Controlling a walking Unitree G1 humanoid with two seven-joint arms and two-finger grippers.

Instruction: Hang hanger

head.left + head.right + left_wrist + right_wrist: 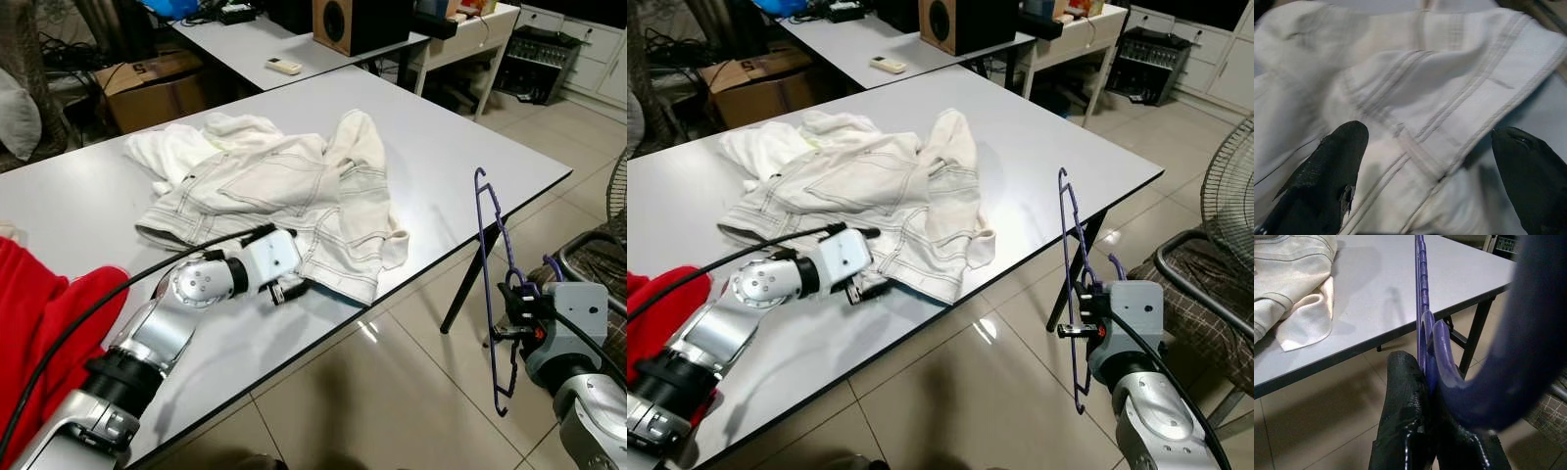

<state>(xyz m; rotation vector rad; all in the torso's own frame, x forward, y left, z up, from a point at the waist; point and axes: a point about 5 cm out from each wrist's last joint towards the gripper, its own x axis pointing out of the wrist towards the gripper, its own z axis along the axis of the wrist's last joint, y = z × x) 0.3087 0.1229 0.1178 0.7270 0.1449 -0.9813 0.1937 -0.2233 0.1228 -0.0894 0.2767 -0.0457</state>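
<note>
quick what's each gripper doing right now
left gripper: open, fingers either side of the white jacket hem
right gripper: shut on the purple hanger

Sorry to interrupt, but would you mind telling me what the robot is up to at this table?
It is preparing to put a garment on a hanger. The right gripper is shut on a thin purple plastic hanger, held upright off the edge of the grey table. The left gripper is open at the hem of a crumpled white denim jacket lying on the table, its fingers spread either side of the fabric.
</note>
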